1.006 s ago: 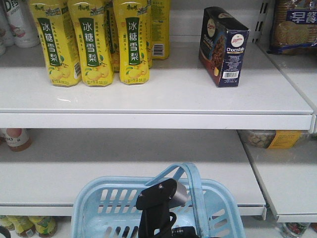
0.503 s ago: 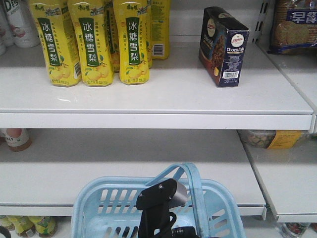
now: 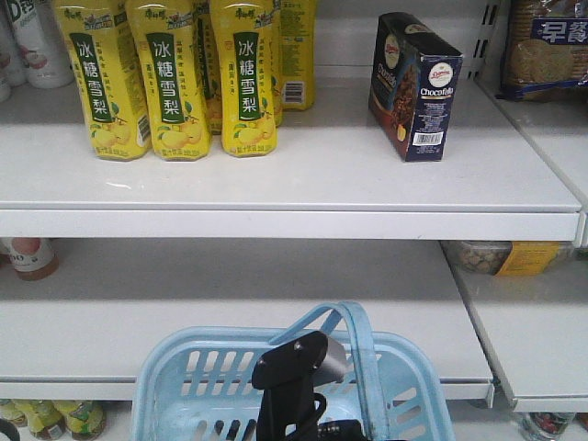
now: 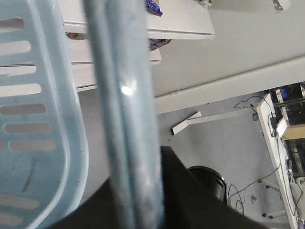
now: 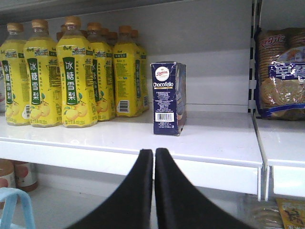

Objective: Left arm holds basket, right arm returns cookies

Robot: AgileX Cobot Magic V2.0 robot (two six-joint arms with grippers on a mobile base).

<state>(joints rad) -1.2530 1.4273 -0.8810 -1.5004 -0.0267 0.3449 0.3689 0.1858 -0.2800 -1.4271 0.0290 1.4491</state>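
Observation:
The dark navy cookies box [image 3: 413, 84] stands upright on the top shelf [image 3: 303, 188], right of the yellow bottles. It also shows in the right wrist view [image 5: 167, 98]. My right gripper [image 5: 154, 151] is shut and empty, below and in front of the shelf's front edge, apart from the box. The light blue basket [image 3: 188, 377] hangs at the bottom of the front view. My left gripper [image 3: 296, 366] is shut on its arched handle [image 3: 360, 344]. In the left wrist view the handle [image 4: 125, 109] runs between the black jaws.
Several yellow pear-drink bottles [image 3: 175, 78] fill the top shelf's left side. A clear-wrapped biscuit pack [image 3: 547, 50] sits on the neighbouring shelf at right. The middle shelf [image 3: 230, 312] lies just behind the basket.

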